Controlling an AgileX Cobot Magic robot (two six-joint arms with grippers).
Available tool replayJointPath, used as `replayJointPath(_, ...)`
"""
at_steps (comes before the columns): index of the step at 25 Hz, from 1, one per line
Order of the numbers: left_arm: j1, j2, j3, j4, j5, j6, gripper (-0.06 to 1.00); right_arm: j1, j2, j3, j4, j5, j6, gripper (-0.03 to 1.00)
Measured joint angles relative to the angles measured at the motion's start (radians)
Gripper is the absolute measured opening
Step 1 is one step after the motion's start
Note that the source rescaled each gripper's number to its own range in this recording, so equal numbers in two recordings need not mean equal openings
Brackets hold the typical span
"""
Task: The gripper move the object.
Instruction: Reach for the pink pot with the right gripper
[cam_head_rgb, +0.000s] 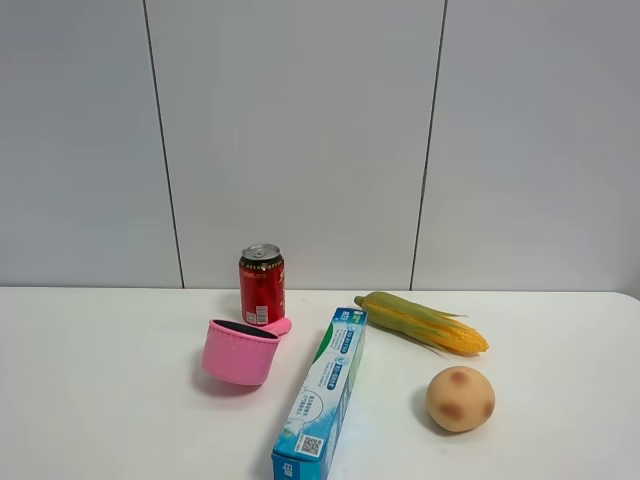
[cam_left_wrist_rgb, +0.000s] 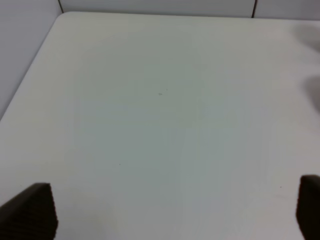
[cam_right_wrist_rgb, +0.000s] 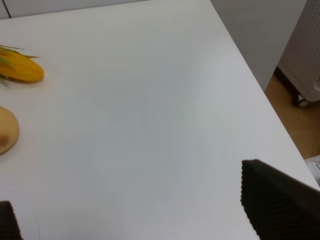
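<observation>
The pink toy saucepan (cam_head_rgb: 240, 351) sits tipped on the white table (cam_head_rgb: 100, 380), just in front of a red soda can (cam_head_rgb: 262, 284), its stubby handle pointing toward the can. Neither arm shows in the exterior high view. In the left wrist view my left gripper (cam_left_wrist_rgb: 172, 210) is open over bare table, with black ribbed fingertips (cam_left_wrist_rgb: 30, 210) at both lower corners. In the right wrist view my right gripper (cam_right_wrist_rgb: 135, 215) is open, one ribbed finger (cam_right_wrist_rgb: 275, 200) near the table's right edge. The saucepan is out of both wrist views.
A blue toothpaste box (cam_head_rgb: 322, 392) lies lengthwise at the middle front. An ear of corn (cam_head_rgb: 422, 322) and a tan potato (cam_head_rgb: 460, 399) lie to the right; both show in the right wrist view, corn (cam_right_wrist_rgb: 20, 67) and potato (cam_right_wrist_rgb: 7, 132). A wall stands behind the table.
</observation>
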Motion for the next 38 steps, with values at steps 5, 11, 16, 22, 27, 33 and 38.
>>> replayJointPath(5, 0.000, 0.000, 0.000, 0.000, 0.000, 0.000, 1.00, 0.000, 0.000, 0.000, 0.000, 0.000, 0.000, 0.94)
replayJointPath(11, 0.000, 0.000, 0.000, 0.000, 0.000, 0.000, 1.00, 0.000, 0.000, 0.000, 0.000, 0.000, 0.000, 0.94)
replayJointPath(16, 0.000, 0.000, 0.000, 0.000, 0.000, 0.000, 1.00, 0.000, 0.000, 0.000, 0.000, 0.000, 0.000, 0.94)
replayJointPath(22, 0.000, 0.000, 0.000, 0.000, 0.000, 0.000, 1.00, 0.000, 0.000, 0.000, 0.000, 0.000, 0.000, 0.94)
replayJointPath(27, 0.000, 0.000, 0.000, 0.000, 0.000, 0.000, 1.00, 0.000, 0.000, 0.000, 0.000, 0.000, 0.000, 0.94)
replayJointPath(33, 0.000, 0.000, 0.000, 0.000, 0.000, 0.000, 1.00, 0.000, 0.000, 0.000, 0.000, 0.000, 0.000, 0.94)
replayJointPath(38, 0.000, 0.000, 0.000, 0.000, 0.000, 0.000, 1.00, 0.000, 0.000, -0.003, 0.010, -0.002, 0.000, 0.94)
